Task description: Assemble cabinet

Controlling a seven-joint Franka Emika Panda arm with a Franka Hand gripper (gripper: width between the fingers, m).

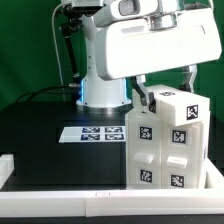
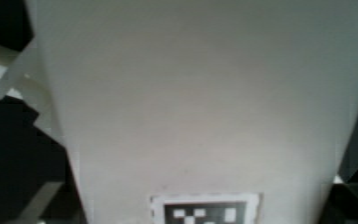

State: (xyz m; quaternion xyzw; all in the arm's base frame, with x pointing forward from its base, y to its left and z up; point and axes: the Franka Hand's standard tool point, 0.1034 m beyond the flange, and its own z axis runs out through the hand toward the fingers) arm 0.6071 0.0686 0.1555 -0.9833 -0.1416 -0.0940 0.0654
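The cabinet [image 1: 165, 150] is a large white box with panelled faces and several black-and-white tags. It stands upright on the black table at the exterior view's right. My gripper [image 1: 165, 92] comes down over its top, one dark finger on each side of the upper part, and appears closed on it. In the wrist view a plain white face of the cabinet [image 2: 194, 110] fills most of the picture, with one tag at its lower edge. The fingertips are hidden there in dark blur at the sides.
The marker board [image 1: 92, 133] lies flat on the black table [image 1: 40, 130], left of the cabinet. The arm's white base [image 1: 100, 95] stands behind it. A white raised border [image 1: 60, 190] runs along the front and left edges.
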